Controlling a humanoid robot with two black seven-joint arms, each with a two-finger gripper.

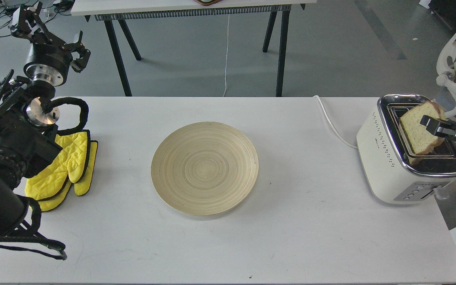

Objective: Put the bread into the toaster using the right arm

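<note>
The cream-white toaster [386, 166] with a chrome top stands at the table's right end. The bread [416, 128], a pale tan slice, stands tilted with its lower edge in the toaster's left slot and its upper half above the chrome top. My right gripper [432, 124] comes in from the right edge and is shut on the slice's upper right part. My left gripper [48, 33] is raised at the upper left, beyond the table's far edge, with its fingers spread and nothing in it.
A round wooden plate [204, 168] lies in the middle of the white table [291, 237]. Yellow oven mitts [63, 168] lie at the left under my left arm. The toaster's white cord [333, 124] runs back left. A white chair [455, 59] stands right of the table.
</note>
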